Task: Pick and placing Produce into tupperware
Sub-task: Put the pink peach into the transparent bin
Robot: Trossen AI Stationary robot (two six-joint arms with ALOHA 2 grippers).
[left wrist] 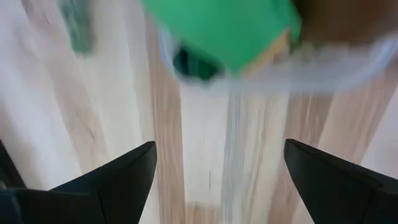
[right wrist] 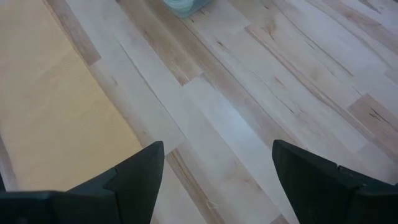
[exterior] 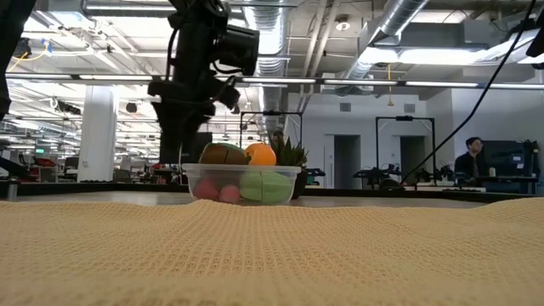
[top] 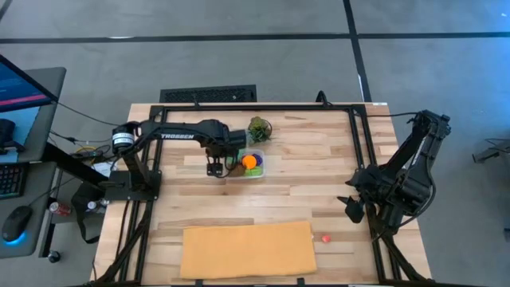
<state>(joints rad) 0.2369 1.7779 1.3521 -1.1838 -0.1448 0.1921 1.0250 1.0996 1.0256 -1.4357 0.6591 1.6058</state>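
my wooden worktop (top: 319, 167) carries the tupperware (top: 249, 165), a leafy bunch (top: 259, 128), a tan sheet (top: 247, 249) and one stray red piece (top: 326, 237).

leafy bunch (top: 259, 128) crowding tupperware (top: 249, 164) far side

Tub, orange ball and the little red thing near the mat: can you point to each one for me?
tub (exterior: 293, 172): low view, on its clear rim.
orange ball (exterior: 260, 155): low view, on its round middle.
little red thing (top: 326, 237): high view, on its middle, alone on the table.
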